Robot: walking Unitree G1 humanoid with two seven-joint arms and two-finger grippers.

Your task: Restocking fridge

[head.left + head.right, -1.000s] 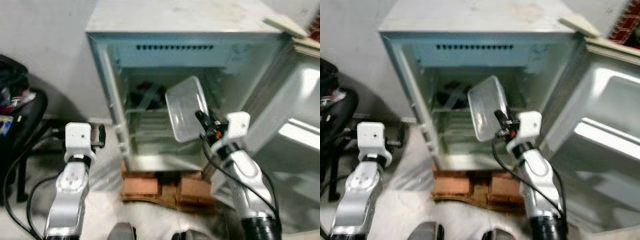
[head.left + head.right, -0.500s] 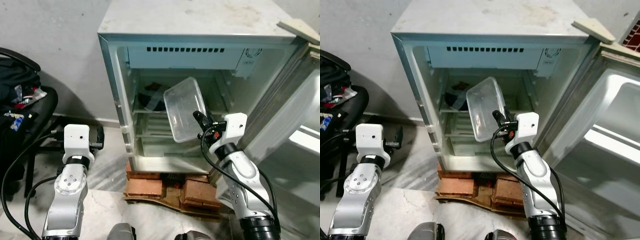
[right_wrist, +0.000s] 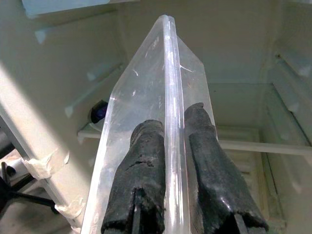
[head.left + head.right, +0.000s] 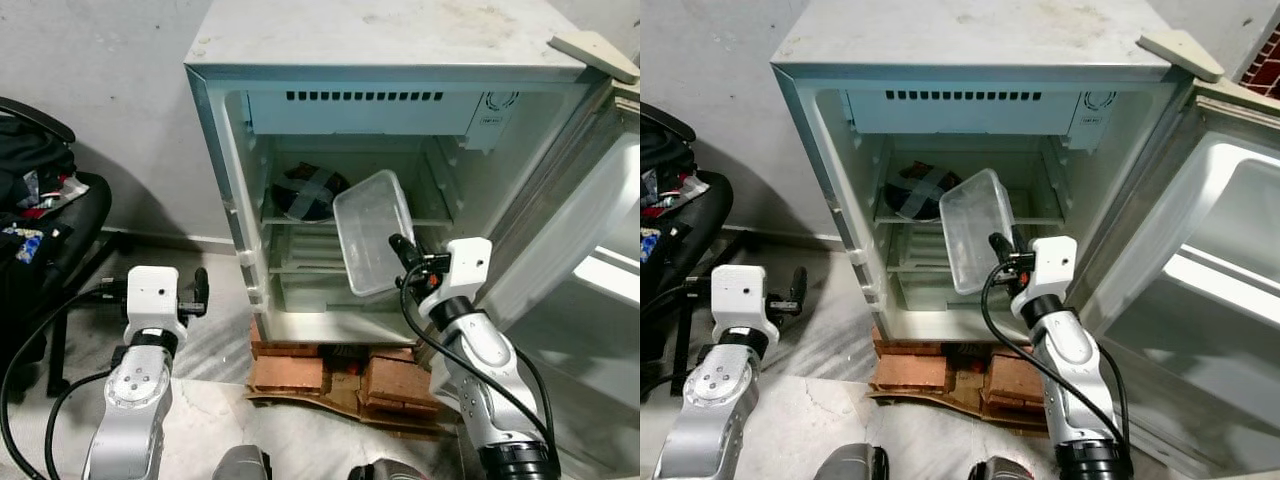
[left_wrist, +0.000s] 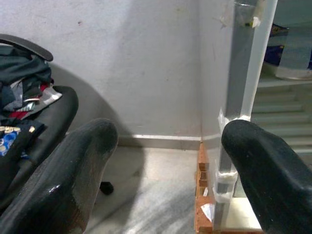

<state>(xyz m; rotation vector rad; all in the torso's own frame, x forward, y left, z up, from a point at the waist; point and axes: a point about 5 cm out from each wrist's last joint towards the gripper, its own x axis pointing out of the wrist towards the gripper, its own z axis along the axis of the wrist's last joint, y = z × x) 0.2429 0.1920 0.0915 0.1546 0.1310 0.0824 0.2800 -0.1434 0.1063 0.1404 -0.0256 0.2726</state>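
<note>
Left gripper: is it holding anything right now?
No, the left gripper is open, its two black fingers spread apart with only floor and wall between them.

Two silver, jointed arms with white box-shaped wrist housings. Black cables looping along both. Left gripper (image 5: 165,175): thick, rounded, glossy black fingers. Right gripper (image 3: 168,170): black, scuffed fingers; red detail at the wrist.

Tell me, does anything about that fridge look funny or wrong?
Yes. The fridge stands on bricks, not the floor, and tape patches its front edge. Also, the right gripper pinches the clear plastic box by its rim, so it hangs tilted before the shelves.
</note>
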